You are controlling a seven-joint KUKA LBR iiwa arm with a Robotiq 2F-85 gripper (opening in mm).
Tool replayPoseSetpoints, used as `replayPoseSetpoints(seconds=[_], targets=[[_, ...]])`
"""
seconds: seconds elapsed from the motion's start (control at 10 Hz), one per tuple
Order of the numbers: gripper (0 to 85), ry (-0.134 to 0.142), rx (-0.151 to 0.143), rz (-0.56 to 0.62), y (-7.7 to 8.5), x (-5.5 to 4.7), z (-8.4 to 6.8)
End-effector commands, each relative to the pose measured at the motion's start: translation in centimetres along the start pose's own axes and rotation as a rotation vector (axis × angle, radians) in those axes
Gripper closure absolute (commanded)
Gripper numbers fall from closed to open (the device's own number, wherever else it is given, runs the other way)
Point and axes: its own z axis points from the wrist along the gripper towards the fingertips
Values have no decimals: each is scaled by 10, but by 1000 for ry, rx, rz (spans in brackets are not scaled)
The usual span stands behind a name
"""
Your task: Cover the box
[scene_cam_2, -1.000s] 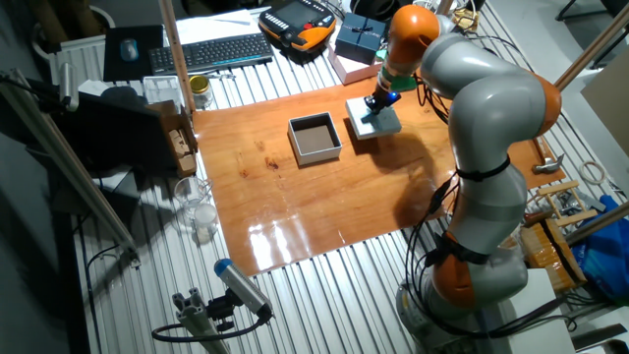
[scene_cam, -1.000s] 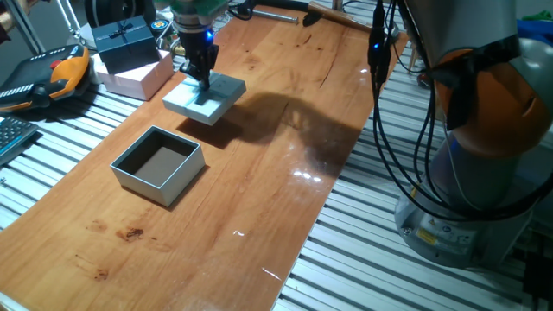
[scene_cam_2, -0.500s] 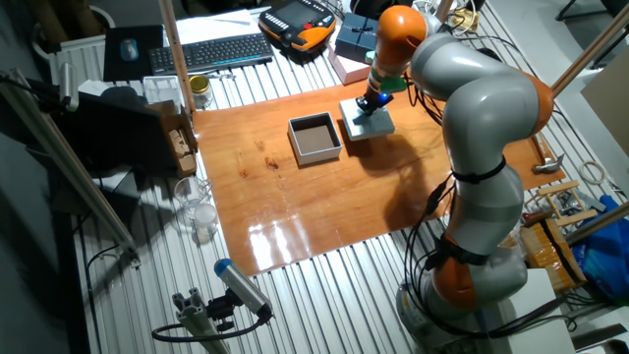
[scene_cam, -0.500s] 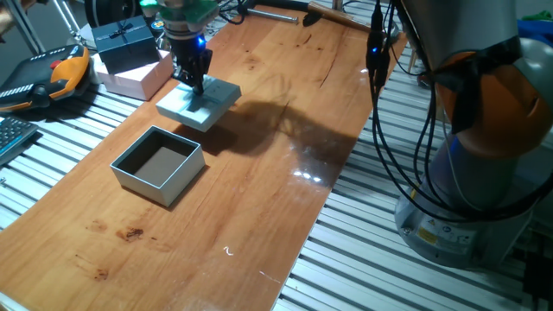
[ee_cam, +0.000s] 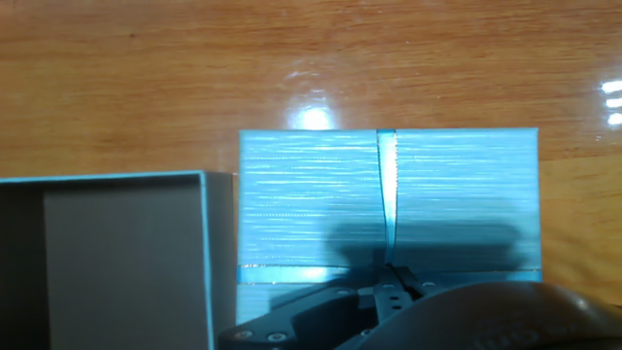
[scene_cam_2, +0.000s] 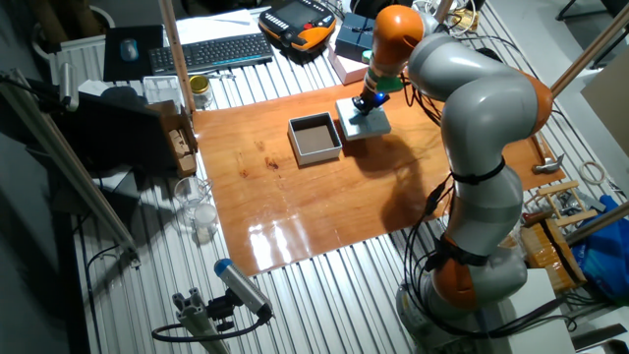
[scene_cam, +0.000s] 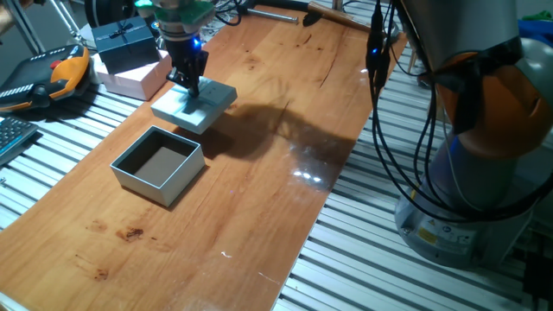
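The box is open, with pale blue-grey walls and a dark brown inside, and stands on the wooden table. It also shows in the other fixed view and at the lower left of the hand view. A pale blue lid with a thin ribbon hangs from my gripper, just beyond the box and slightly above the table. The gripper is shut on the lid's ribbon in the hand view, where the lid lies beside the box's right wall. The lid and gripper also show in the other fixed view.
A pink box with a dark navy ribboned box on it stands at the table's far left edge. An orange-black handset lies on the slats beside them. A keyboard lies behind the table. The arm's base stands at the right.
My gripper has carried the lid leftward, closer to the open box. The box has not moved.
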Motion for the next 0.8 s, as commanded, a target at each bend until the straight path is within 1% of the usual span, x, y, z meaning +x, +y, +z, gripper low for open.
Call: replayPoseSetpoints(seconds=[0.0,0.2,0.3,0.4,0.5,0.6,0.7], targets=[[850,0,-3,-1,3,0,0],[850,0,-8,-2,5,0,1],[850,-6,-11,9,5,0,1],[850,-11,9,-8,5,0,1],[850,-18,13,-25,5,0,1],[850,-11,9,-29,5,0,1],[850,-4,11,-9,5,0,1]])
